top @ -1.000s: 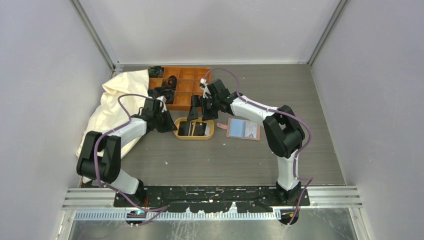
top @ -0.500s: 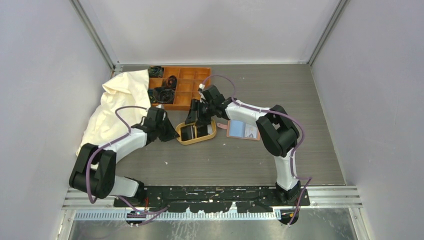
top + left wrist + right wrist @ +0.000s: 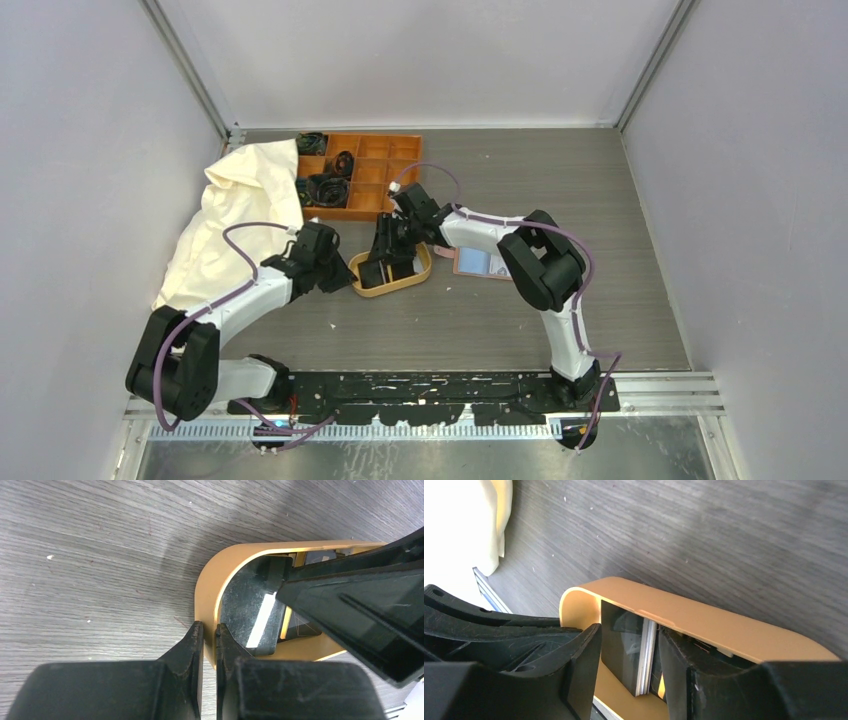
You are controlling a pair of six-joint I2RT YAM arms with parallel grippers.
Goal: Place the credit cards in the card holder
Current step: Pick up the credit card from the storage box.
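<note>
Credit cards [image 3: 624,650]: black, one pale edge showing, lying flat inside the oval wooden tray [image 3: 704,617]. My right gripper [image 3: 631,631] reaches into the tray, its fingers bracketing the cards closely on both sides; I cannot tell whether they pinch yet. My left gripper [image 3: 209,630] is closed on the tray's end rim, steadying it. Card holder [image 3: 478,262]: lying open just beside the tray, on its right. Step in hand: extracting a card. The next move calls for a firm pinch, a straight lift clear of the rim, then carriage to the holder.
</note>
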